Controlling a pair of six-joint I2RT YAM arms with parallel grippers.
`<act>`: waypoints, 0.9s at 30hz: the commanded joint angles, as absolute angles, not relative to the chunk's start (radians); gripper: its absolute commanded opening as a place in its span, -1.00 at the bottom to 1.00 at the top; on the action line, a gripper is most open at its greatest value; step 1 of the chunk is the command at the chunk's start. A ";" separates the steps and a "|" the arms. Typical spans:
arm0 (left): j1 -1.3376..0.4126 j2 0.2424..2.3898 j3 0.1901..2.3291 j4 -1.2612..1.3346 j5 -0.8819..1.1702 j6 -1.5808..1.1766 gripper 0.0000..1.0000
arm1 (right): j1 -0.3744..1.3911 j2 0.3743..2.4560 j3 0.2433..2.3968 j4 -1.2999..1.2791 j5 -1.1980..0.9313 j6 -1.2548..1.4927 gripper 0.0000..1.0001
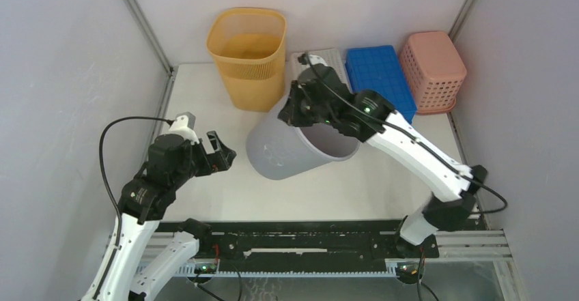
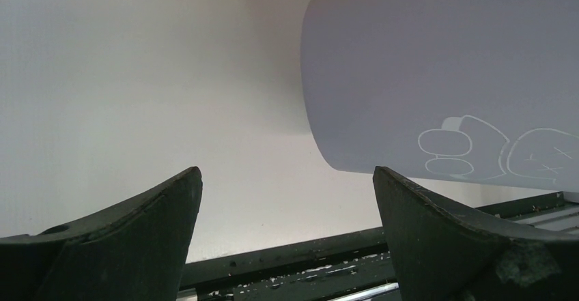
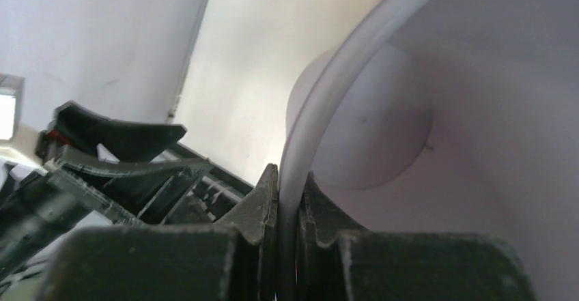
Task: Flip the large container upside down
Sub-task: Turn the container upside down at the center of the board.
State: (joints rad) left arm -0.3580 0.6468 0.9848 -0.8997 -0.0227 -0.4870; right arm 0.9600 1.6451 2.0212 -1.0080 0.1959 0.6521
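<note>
At mid-bench, my right tool (image 1: 291, 108) pinches the tilted grey bin (image 1: 283, 154) by its rim, mid-flip; left tool (image 2: 287, 219) gapes empty. Next, I'd roll it mouth-down.

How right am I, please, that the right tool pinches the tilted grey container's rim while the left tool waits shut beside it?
Nearly: the left tool waits open, not shut; the left wrist view shows its fingers spread wide. The right tool does pinch the rim of the tilted grey container.
</note>
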 commanded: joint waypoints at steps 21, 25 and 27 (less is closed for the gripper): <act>-0.359 0.632 0.961 -0.855 -0.057 -0.540 1.00 | 0.549 1.285 0.975 0.420 -0.559 1.167 -1.00; -0.359 0.633 0.956 -0.854 -0.061 -0.544 1.00 | 0.519 1.309 0.886 0.593 -0.597 1.255 -1.00; -0.358 0.635 0.952 -0.849 -0.061 -0.546 1.00 | 0.506 1.324 0.845 0.672 -0.608 1.292 -1.00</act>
State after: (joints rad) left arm -0.3580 0.6384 0.9764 -0.8986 -0.0490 -0.5274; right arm 0.5282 1.3228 0.8722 0.3046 -0.5327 1.1450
